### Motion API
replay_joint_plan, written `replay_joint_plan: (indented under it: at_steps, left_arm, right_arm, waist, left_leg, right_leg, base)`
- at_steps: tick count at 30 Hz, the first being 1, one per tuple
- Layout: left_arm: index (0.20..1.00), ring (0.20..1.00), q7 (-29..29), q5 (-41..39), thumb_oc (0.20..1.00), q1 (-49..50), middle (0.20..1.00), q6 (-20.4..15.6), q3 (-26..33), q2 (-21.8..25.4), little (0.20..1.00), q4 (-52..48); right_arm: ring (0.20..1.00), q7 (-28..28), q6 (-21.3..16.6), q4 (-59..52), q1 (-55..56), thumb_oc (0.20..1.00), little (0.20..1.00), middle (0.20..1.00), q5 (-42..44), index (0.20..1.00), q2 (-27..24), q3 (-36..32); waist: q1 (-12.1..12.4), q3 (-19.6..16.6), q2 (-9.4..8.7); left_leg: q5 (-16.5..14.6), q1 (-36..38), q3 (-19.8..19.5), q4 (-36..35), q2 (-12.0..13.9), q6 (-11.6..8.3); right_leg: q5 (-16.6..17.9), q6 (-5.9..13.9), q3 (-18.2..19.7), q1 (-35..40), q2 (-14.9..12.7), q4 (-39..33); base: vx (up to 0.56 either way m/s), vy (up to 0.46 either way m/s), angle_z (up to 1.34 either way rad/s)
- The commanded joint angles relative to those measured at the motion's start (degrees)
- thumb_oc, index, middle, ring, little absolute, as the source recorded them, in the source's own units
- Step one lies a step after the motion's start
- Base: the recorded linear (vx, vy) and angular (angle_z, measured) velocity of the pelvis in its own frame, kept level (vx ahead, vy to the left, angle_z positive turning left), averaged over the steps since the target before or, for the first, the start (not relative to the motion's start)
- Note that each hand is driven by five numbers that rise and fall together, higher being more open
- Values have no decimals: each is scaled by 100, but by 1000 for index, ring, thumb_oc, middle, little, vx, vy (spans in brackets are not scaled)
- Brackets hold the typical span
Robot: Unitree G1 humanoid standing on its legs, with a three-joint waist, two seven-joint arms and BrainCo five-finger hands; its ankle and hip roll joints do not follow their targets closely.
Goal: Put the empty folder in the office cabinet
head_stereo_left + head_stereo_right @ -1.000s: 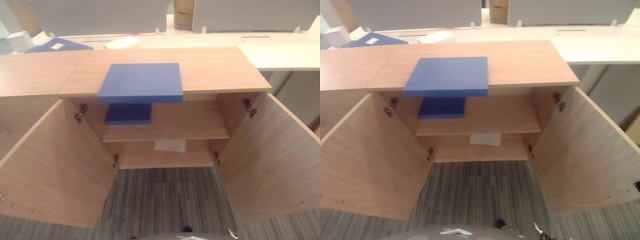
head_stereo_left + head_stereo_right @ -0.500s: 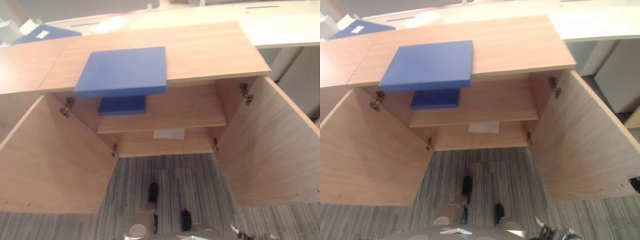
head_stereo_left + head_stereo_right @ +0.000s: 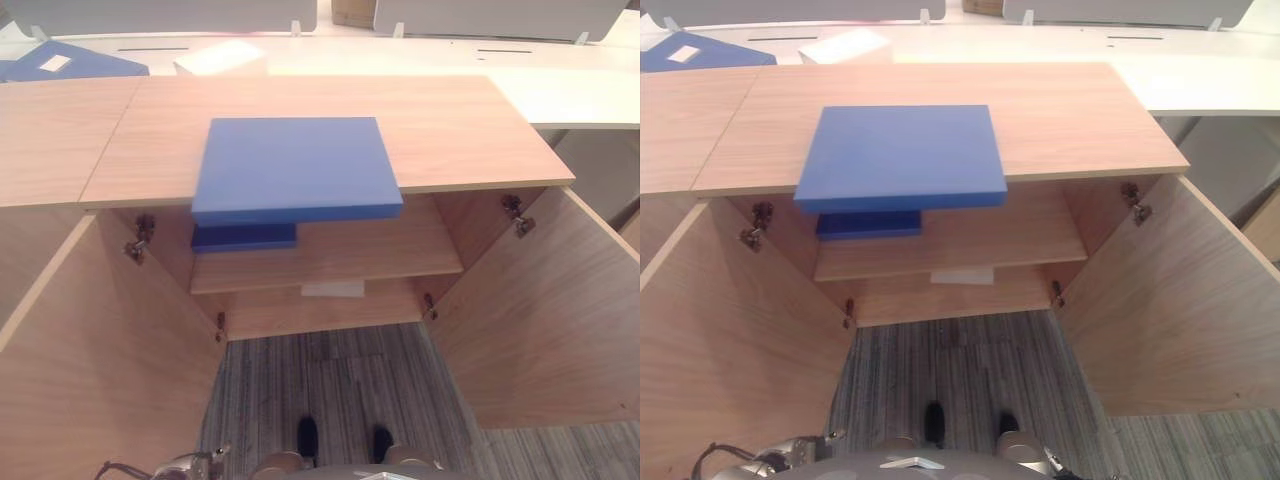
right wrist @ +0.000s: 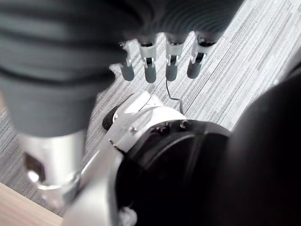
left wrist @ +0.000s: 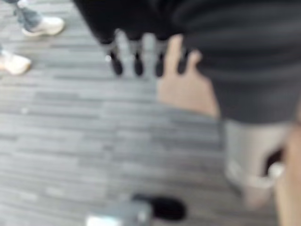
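Note:
A blue folder (image 3: pixel 295 165) lies flat on the wooden top of the office cabinet (image 3: pixel 450 120), its front edge overhanging the open cabinet. Just below it, a second blue folder (image 3: pixel 243 237) rests at the left end of the upper shelf (image 3: pixel 370 250). A white sheet (image 3: pixel 333 289) lies on the lower shelf. My left hand (image 5: pixel 136 59) hangs over the carpet with straight fingers and holds nothing. My right hand (image 4: pixel 160 61) also hangs low, fingers straight and empty. Both hands are far from the folders.
Both cabinet doors stand wide open, the left door (image 3: pixel 100 380) and the right door (image 3: pixel 550 320), flanking striped grey carpet (image 3: pixel 330 380). Behind the cabinet, a white desk (image 3: pixel 580 90) carries another blue folder (image 3: pixel 60 62) and a white box (image 3: pixel 220 58). A person's pale shoes (image 5: pixel 42 23) stand nearby.
The whole picture has shifted, so the camera moved. The folders and the cabinet doors keep their places.

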Motion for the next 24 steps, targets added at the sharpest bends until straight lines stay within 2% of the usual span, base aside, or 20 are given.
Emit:
replay_joint_plan:
  at_steps: [1,20,22,24]
  left_arm:
    - [1000,1000,-6,202,1000,185,1000,32,127,33,1000,241]
    - [1000,1000,76,146,1000,383,1000,41,174,7,1000,140]
    - [1000,1000,81,156,1000,384,1000,38,181,20,1000,134]
    - [1000,1000,77,183,1000,384,1000,41,205,25,1000,138]
  right_arm:
    - [1000,-117,2,-18,-38,1000,1000,1000,272,1000,-32,133]
    - [1000,55,42,33,-11,1000,1000,1000,21,1000,53,-16]
    - [1000,33,18,50,1,1000,1000,1000,31,1000,67,-19]
    - [1000,57,-200,84,17,1000,1000,1000,28,1000,63,-49]
  waist:
    - [116,-51,-38]
    - [78,-130,-46]
    - [71,-146,-47]
    - [62,-168,-54]
  left_leg:
    - [-653,-151,-95,-17,36,-49]
    - [-842,61,37,-17,66,52]
    - [-861,86,42,-17,69,57]
    - [-886,118,54,-17,75,58]
  right_leg:
    - [635,252,23,84,102,-501]
    - [623,394,68,-100,7,-174]
    - [616,403,68,-107,4,-152]
    - [605,408,59,-107,9,-139]
  base:
    - [0,0,0]
    - [4,2,0]
    - [0,0,0]
    - [0,0,0]
